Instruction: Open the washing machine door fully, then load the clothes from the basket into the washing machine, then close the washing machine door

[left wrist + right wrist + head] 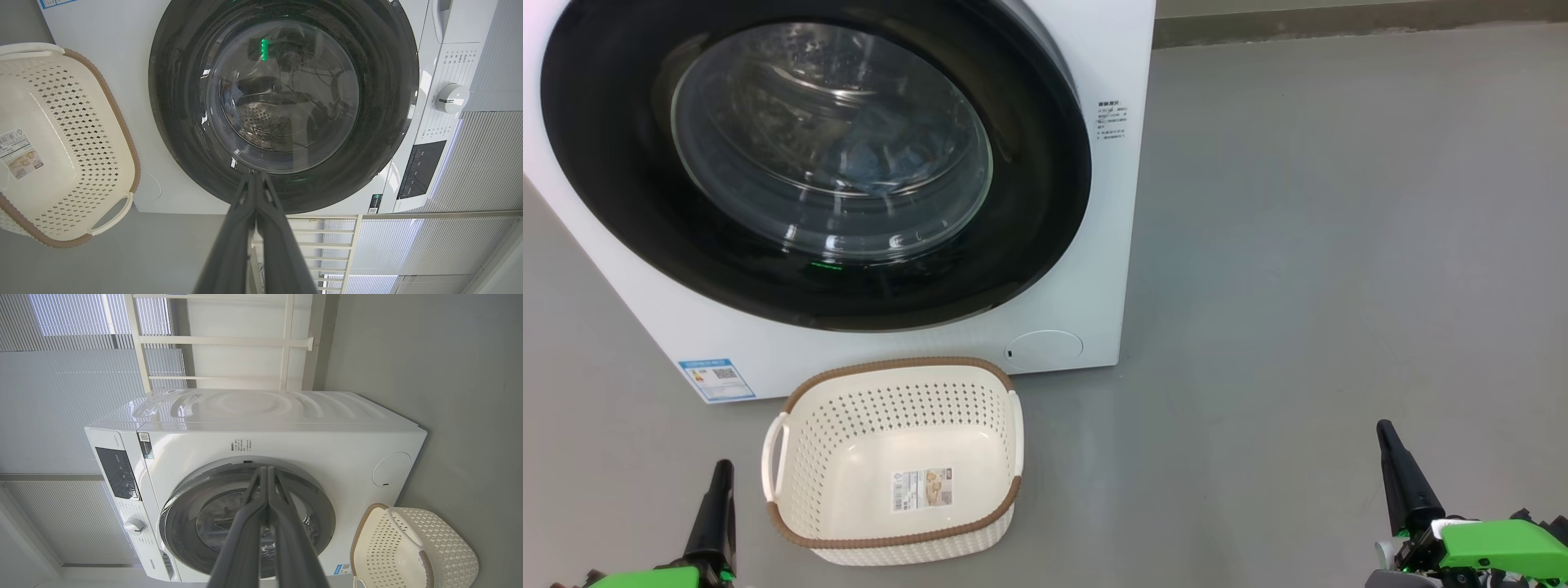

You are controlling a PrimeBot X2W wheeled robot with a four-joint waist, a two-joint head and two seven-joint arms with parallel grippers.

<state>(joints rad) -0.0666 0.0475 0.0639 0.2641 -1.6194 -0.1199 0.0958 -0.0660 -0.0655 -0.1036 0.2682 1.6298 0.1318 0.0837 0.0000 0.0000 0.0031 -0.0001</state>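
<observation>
While both claws rest pinched shut and empty, the job looks all but done.
Near-left, the left claw point(721, 474) sits beside the empty basket point(898, 363), the right claw point(1388, 441) well off right; blue clothes point(882, 159) lie behind the shut door point(621, 163). Risks: door not latched, or fabric caught at its edge, neither checkable here; a left-arm push could knock the basket.

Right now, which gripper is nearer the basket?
Left. The left gripper sits close beside the basket, on its left side; the right gripper is well off to the basket's right.
</observation>
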